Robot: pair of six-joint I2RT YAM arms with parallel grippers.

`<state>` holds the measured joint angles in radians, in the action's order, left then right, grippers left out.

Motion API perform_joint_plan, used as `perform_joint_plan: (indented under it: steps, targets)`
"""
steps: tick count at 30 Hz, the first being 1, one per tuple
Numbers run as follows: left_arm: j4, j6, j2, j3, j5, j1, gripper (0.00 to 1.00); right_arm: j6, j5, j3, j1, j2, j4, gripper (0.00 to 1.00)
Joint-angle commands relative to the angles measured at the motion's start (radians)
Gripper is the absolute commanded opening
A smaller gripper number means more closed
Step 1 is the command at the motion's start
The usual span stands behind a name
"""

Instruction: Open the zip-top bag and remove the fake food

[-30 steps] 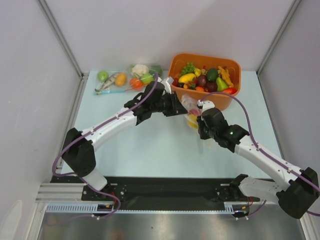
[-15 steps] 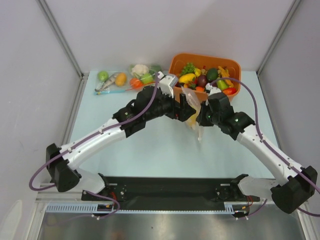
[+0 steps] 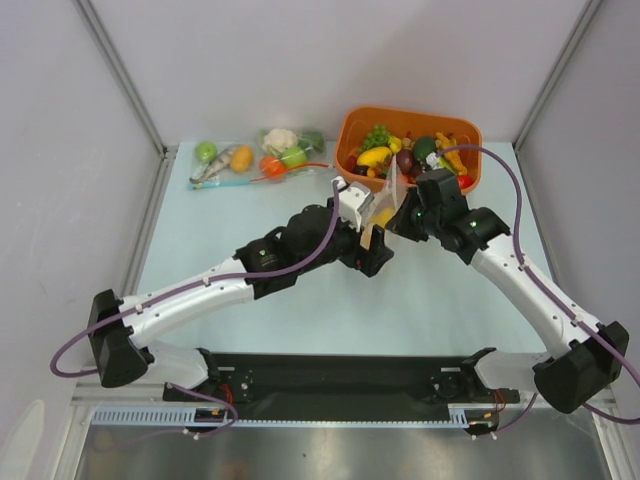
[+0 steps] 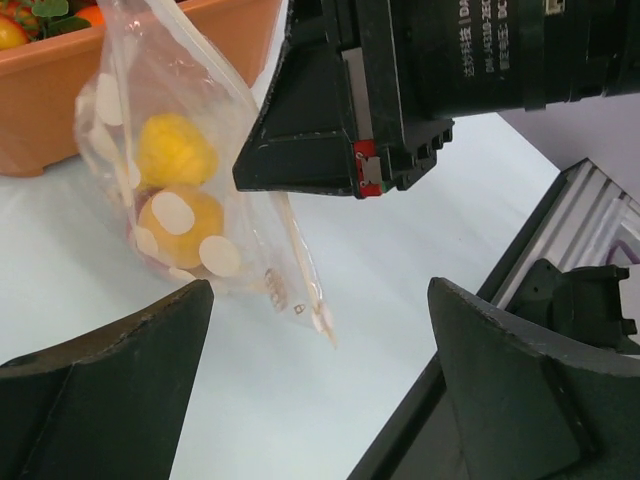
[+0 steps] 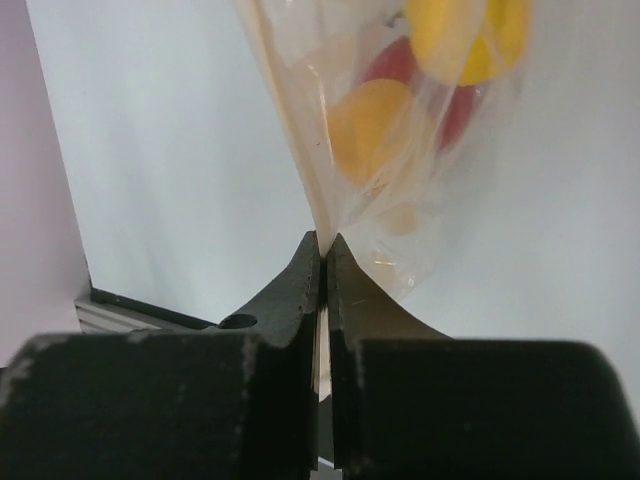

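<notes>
The zip-top bag (image 3: 388, 198) hangs clear of the table in front of the basket, and its pale zip strip (image 4: 296, 252) points downward. My right gripper (image 3: 404, 221) is shut on one edge of the bag (image 5: 318, 215), with plastic pinched between its fingers (image 5: 295, 290). The fake food sits inside: a red fruit (image 5: 452, 95) and two yellow-orange ones (image 5: 368, 128) (image 4: 178, 222). My left gripper (image 3: 372, 252) is open wide just below and beside the bag (image 4: 170, 120), touching nothing. Its fingers (image 4: 110, 390) frame the bag's lower corner.
An orange basket (image 3: 346, 140) full of other toy food stands right behind the bag. Two more clear bags with food (image 3: 245, 160) lie at the back left. Grey walls close in both sides of the table (image 3: 300, 290).
My left gripper opened, let go of the bag and drew back toward the near side. My right gripper closed fully on the bag's edge and carried it up toward the basket.
</notes>
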<state>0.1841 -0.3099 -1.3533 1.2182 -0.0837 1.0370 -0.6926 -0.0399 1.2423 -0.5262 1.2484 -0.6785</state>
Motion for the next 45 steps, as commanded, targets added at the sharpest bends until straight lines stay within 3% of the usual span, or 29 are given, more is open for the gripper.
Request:
perform_joint_plan:
  steps: [1,11,16,17,19,20,22,23,29,32,35,38,39,41,45]
  targets:
    - [-0.018,0.034,-0.016,0.009,-0.048,0.018,0.95,-0.096,-0.009,0.071,0.000,0.002,0.011,0.00]
    - [-0.005,0.029,-0.093,0.009,-0.071,0.028,0.96,-0.162,-0.051,0.063,-0.001,-0.063,0.031,0.00]
    - [-0.008,0.060,-0.141,0.038,-0.071,0.026,0.83,-0.183,-0.060,0.057,0.003,-0.089,0.042,0.00]
    - [0.004,0.066,-0.148,0.050,-0.077,0.026,0.73,-0.183,-0.060,0.057,0.000,-0.093,0.039,0.00]
    - [0.006,0.075,-0.158,0.056,-0.085,0.028,0.63,-0.180,-0.060,0.052,0.000,-0.099,0.037,0.00]
    - [0.006,0.077,-0.158,0.056,-0.087,0.028,0.48,-0.180,-0.063,0.045,0.003,-0.102,0.031,0.00]
    - [0.009,0.083,-0.156,0.056,-0.090,0.026,0.39,-0.177,-0.069,0.036,0.003,-0.113,0.030,0.00]
    - [0.011,0.091,-0.156,0.052,-0.091,0.026,0.28,-0.176,-0.071,0.028,0.006,-0.118,0.030,0.00]
    - [-0.020,0.124,-0.148,0.046,-0.085,0.026,0.00,-0.156,-0.061,-0.006,0.018,-0.147,0.016,0.01]
    - [-0.026,0.161,-0.153,0.052,-0.058,0.026,0.00,-0.128,-0.041,-0.024,0.017,-0.161,0.007,0.11]
    - [-0.025,0.227,-0.147,0.047,-0.019,0.028,0.00,-0.065,-0.017,-0.041,0.023,-0.187,0.004,0.30]
    - [-0.012,0.307,-0.138,0.035,0.033,0.024,0.00,0.016,0.020,-0.044,0.037,-0.225,-0.012,0.62]
    - [-0.008,0.342,-0.132,0.032,0.076,0.023,0.00,0.034,0.026,-0.044,0.044,-0.237,-0.035,0.78]
    - [0.009,0.391,-0.126,0.024,0.140,0.017,0.00,0.123,0.088,-0.040,0.049,-0.288,-0.058,0.86]
    - [0.075,0.488,-0.119,0.040,0.324,0.014,0.00,0.269,0.135,-0.018,0.049,-0.401,-0.165,0.90]
